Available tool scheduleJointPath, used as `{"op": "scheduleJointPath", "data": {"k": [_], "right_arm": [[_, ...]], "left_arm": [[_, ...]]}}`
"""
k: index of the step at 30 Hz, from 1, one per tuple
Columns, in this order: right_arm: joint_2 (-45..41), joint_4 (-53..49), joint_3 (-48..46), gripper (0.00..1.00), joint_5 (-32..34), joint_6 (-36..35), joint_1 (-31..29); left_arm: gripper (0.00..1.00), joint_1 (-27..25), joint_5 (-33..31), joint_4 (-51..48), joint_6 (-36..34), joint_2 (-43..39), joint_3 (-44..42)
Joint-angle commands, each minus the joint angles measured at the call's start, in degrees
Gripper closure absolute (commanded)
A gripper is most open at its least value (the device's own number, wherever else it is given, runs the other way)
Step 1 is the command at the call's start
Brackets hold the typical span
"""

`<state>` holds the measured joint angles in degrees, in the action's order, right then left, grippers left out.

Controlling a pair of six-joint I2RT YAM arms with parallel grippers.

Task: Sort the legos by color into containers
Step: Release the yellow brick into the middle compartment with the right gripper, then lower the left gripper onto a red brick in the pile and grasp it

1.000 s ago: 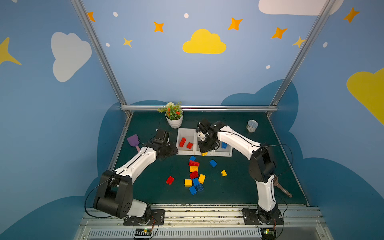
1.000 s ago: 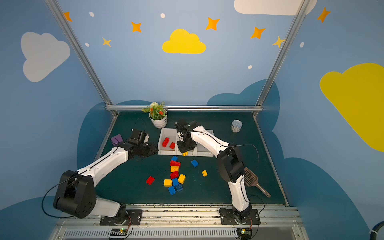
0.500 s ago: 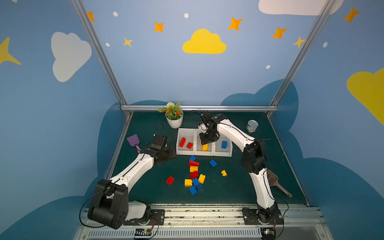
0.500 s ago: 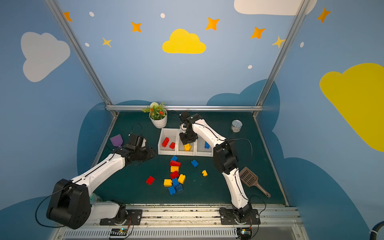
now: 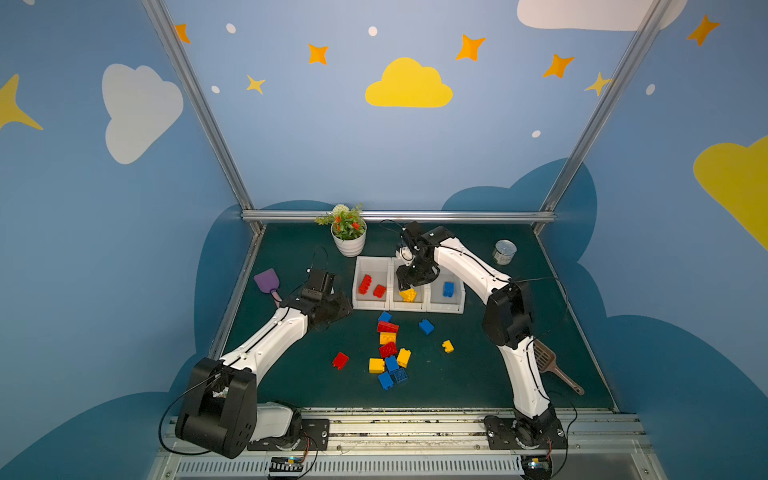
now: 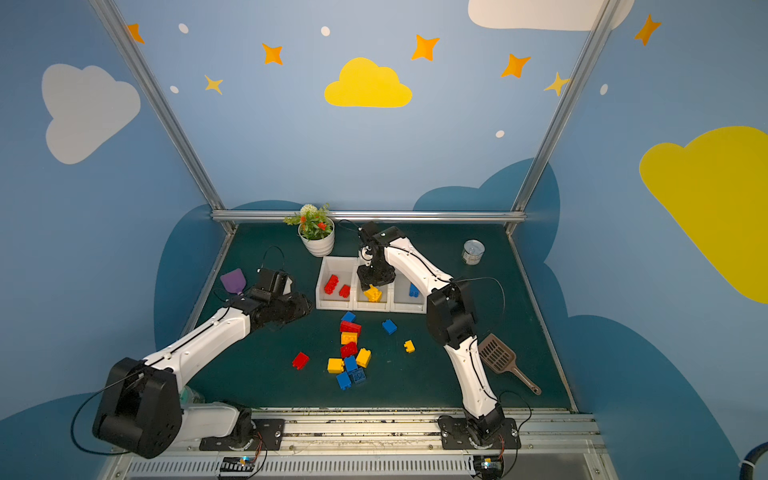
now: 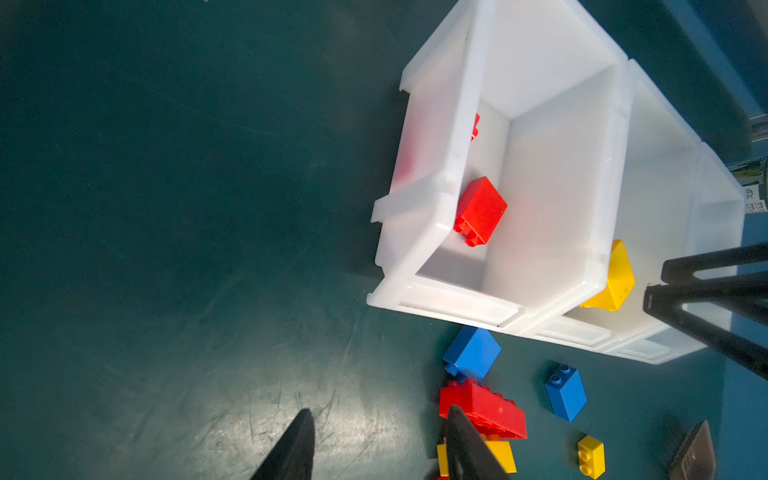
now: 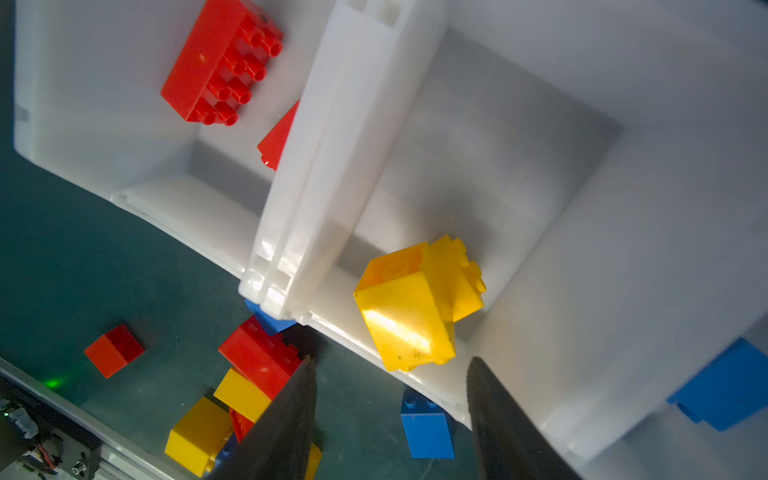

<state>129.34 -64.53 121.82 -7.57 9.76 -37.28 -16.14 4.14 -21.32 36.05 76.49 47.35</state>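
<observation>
Now, in a top view the right gripper [image 5: 404,286] hangs over the middle container [image 5: 409,306], and a yellow lego [image 5: 408,295] lies inside. Left wrist: left gripper [image 7: 379,410] parted, empty, above the mat [image 7: 166,208]. Right wrist: jaws wide, yellow lego loose beneath.

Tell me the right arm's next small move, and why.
Probably lift the right gripper clear of the middle bin and head for the loose bricks: its fingers stand apart and empty, and the yellow brick already lies in that bin.

Robot lab test cell w/ alu frame [image 5: 399,216], cloud-painted walls [image 5: 332,145]
</observation>
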Motion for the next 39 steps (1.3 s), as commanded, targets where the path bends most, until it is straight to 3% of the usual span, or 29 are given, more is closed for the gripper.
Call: {"op": "scheduleJointPath", "data": {"k": [1,15,24,27,35,39], "right_arm": [[-1.9,-1.3,0.8,0.41,-0.3,-0.2,-0.2],[-6.8,-1.1,-1.3,0.42,0.4,0.0,0.1],[-15.5,2.2,-11.7,0.41,0.6,1.9,1.1],[-18.6,3.5,-16.3,0.41,0.8,2.9,1.9],[-24.7,6.2,-25.7,0.41,1.1,5.0,4.6],[-26.2,6.8,-27.5,0.41,1.1,5.7,5.3]], "left_arm": [[0.48,-0.1,0.7,0.5,-0.3,-0.8,-0.6],[0.46,-3.7,0.4,-0.8,-3.5,0.0,0.5],[0.42,-9.9,-1.1,-1.9,-5.5,4.7,3.4],[0.39,-12.2,-1.2,-2.6,-6.5,7.5,5.5],[0.19,-17.4,-1.3,-6.0,-10.2,16.0,12.2],[0.18,-19.3,-2.1,-8.5,-11.3,19.7,15.5]]}}
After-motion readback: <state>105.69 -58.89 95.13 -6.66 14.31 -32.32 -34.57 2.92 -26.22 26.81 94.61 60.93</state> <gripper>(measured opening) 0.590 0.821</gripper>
